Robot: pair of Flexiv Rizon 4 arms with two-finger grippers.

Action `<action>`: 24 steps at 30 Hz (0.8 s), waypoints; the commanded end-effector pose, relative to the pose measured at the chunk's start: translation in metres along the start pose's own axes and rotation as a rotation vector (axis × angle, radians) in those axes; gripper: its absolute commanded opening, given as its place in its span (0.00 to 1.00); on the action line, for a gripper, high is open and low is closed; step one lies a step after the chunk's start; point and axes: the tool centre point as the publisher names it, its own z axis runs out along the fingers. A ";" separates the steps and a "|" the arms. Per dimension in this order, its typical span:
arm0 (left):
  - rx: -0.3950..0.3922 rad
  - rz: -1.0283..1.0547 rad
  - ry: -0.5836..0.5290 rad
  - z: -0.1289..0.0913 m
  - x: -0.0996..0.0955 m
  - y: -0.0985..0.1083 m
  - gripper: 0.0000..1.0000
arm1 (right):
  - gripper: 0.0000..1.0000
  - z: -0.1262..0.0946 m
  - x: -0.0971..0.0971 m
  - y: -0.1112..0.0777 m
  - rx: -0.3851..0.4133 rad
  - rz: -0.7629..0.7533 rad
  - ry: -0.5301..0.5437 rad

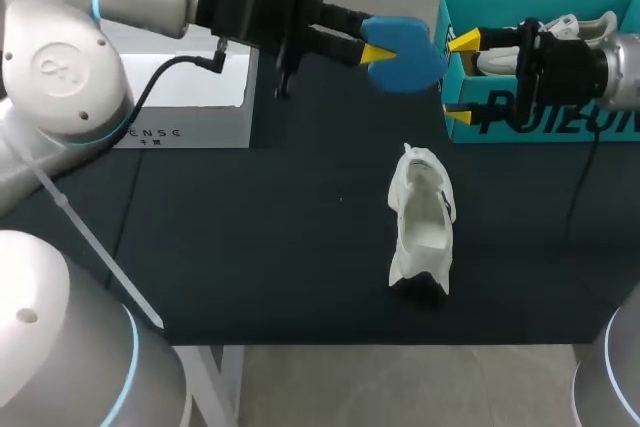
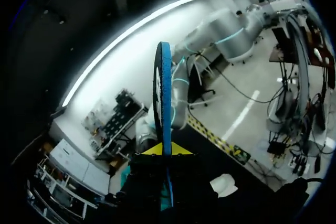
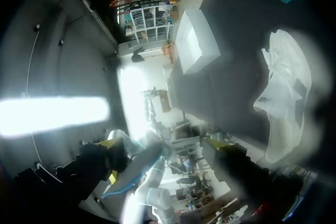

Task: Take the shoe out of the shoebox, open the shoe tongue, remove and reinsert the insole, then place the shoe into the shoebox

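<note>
**Shoe on table, insole held apart**

White shoe [image 1: 420,222]: lies on the black table [image 1: 250,247], near the teal shoebox [image 1: 560,117]. Blue insole [image 1: 405,52]: above the table, out of the shoe, pinched between the left gripper's [image 1: 375,52] closed fingers. Right gripper [image 1: 460,77]: fingers spread wide, at the shoebox's wall, just beside the insole. White box [image 1: 190,97]: far left

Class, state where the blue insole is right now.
Head view: the blue insole is clamped in the left gripper, raised beside the teal shoebox, beyond the white shoe.
</note>
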 end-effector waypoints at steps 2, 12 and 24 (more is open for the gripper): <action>0.033 0.101 -0.012 -0.008 0.019 0.015 0.00 | 1.00 0.001 0.000 0.000 -0.001 0.001 -0.002; 0.015 0.138 0.029 0.006 0.031 0.050 0.00 | 1.00 0.001 0.000 0.000 -0.001 0.001 -0.002; 0.031 0.237 0.032 0.051 -0.002 0.073 0.00 | 1.00 0.001 0.000 0.000 -0.001 0.001 -0.002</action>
